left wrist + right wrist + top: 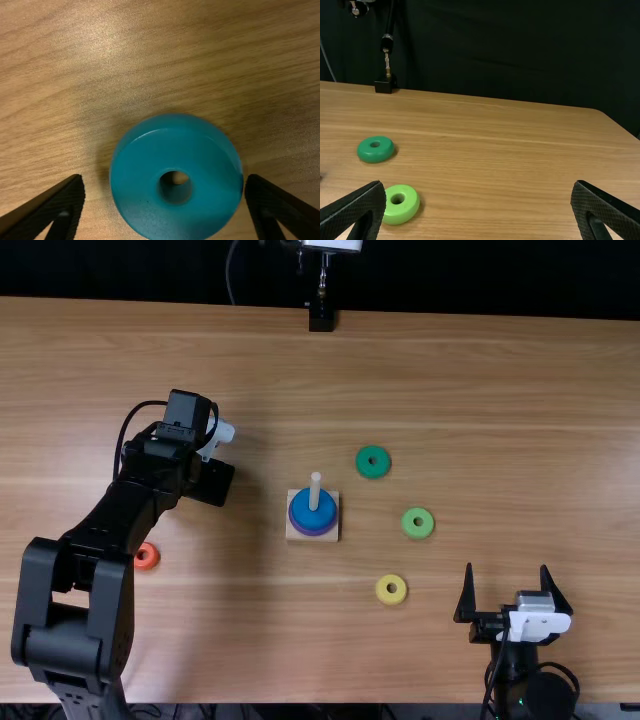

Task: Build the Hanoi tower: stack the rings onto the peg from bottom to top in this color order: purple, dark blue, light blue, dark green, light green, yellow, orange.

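We see stacked rings [300, 510] around the peg [315, 490] (its base [334, 534] sits beneath). Three loose rings [382, 472] lie right, two other rings [138, 558] left.

Table [480, 390]; loose rings [362, 462]; peg base [334, 533]

Robotics lab (likely), robot arms [112, 610], dark curtain [495, 50]

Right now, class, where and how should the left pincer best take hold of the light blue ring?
By its outer rim, at two opposite points, coming straight down from above. The light blue ring lies flat on the table, hole upward, its round side wall free to squeeze. The left pincer is already down around it and closing, so just closing further should probably do.
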Controlling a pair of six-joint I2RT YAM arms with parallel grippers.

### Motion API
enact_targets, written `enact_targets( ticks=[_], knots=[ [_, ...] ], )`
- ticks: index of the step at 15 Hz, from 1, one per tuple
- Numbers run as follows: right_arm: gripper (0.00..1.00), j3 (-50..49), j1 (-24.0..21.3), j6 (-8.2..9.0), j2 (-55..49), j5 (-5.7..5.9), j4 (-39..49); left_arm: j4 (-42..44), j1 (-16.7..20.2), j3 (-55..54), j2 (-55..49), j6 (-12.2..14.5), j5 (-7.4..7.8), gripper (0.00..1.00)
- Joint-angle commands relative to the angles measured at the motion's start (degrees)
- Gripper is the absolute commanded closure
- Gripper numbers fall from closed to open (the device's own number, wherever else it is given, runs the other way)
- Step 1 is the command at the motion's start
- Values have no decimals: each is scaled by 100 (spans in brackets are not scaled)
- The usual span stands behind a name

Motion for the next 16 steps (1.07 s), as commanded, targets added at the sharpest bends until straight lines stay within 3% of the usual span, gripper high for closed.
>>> enact_targets(
  ticks=[1,7,9,13,14,16],
  knots=[
    [0,-70,-74,8,-73,62,6,3,-44,163,160,59,30,40],
    [0,-70,-74,8,-73,62,6,3,-62,154,152,17,30,100],
    [0,-70,-74,8,-73,62,6,-7,-141,172,125,28,-54,100],
    [0,-70,-74,8,-73,62,6,-81,-282,435,-77,-4,-65,100],
    [0,-70,-74,8,-73,62,6,-218,-343,594,-270,-78,-65,100],
    [0,-70,-74,8,-73,62,6,-609,-545,743,-587,-574,-75,100]
  ],
)
